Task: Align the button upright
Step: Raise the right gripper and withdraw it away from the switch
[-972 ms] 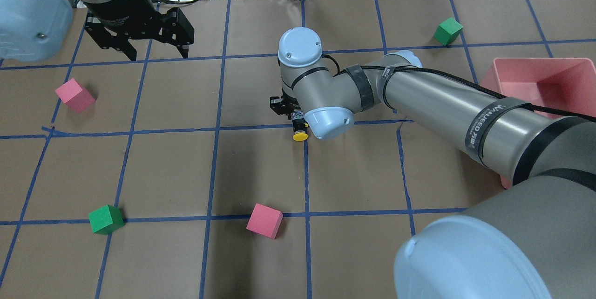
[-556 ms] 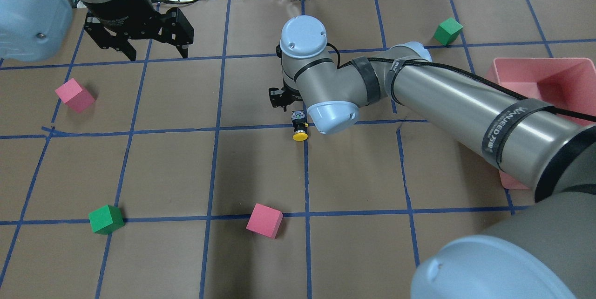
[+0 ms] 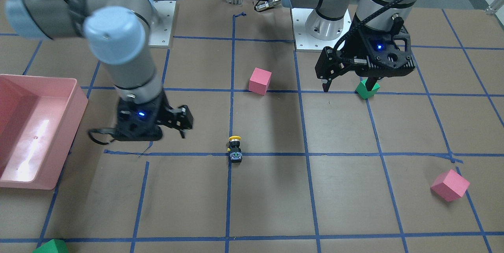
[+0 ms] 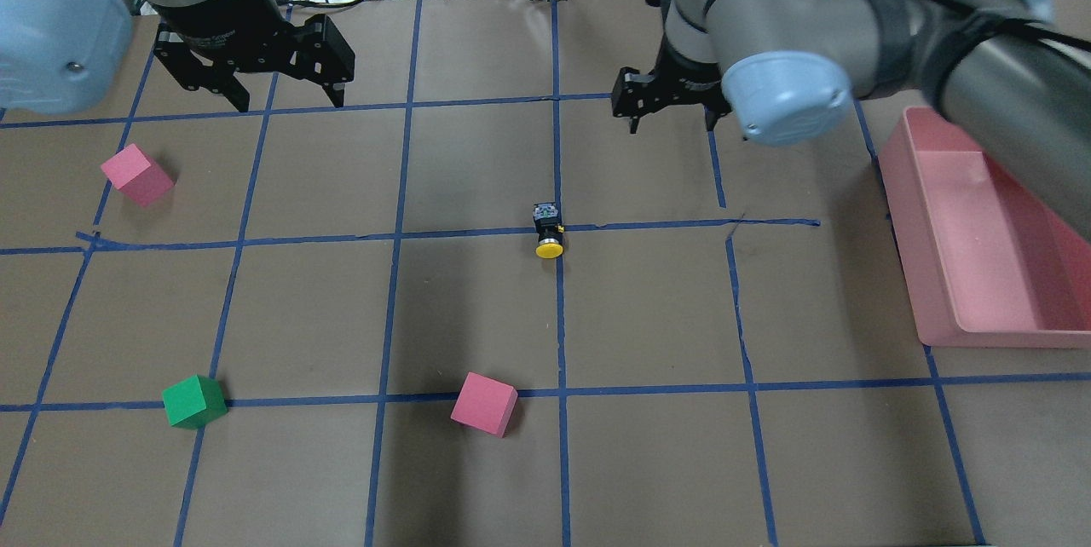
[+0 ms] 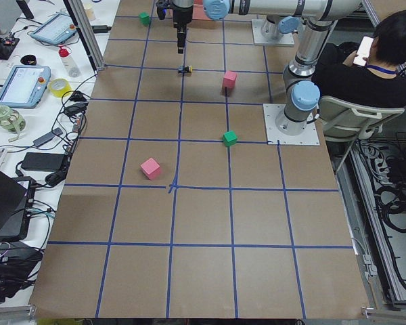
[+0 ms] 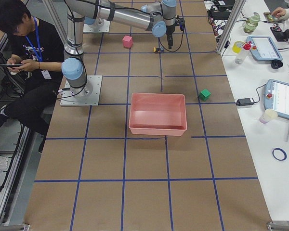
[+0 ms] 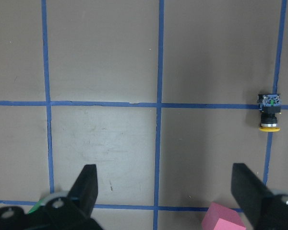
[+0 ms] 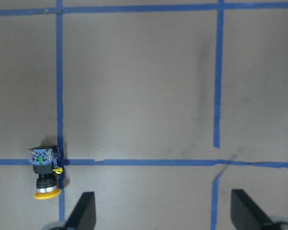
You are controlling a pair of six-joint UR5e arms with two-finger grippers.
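the button [image 4: 548, 232] lies on its side in the middle of the table [image 4: 477, 317], on a crossing of the blue tape [image 4: 469, 233] lines. its body goes along one line, the yellow cap toward the robot and the terminal base away from it. nothing touches it. if upright means standing on the base, i judge the task is not done: the button must be gripped, turned and set down. farther out, the right gripper [image 4: 671, 126] hangs above the table, well apart from the button, its fingers spread and empty. the left gripper [image 4: 290, 100] hangs far off to the left, also spread and holding nothing. so no grasp is begun.

nearest to the robot, a pink cube [image 4: 484, 404] and a green cube [image 4: 194, 401] rest on the table. they have flat matte faces and sharp edges; foam or painted wood, i cannot tell which. the button is smaller than the cubes. it has a smooth round cap like a disc, a black cylinder body, and a squarish base with small green and silvery parts. i think the round body may roll, and the narrow base may tip. at the right is the tray [image 4: 1006, 336], pink plastic, rectangular, a little glossy, with sloped walls. the table wears brown matte paper, lightly creased.
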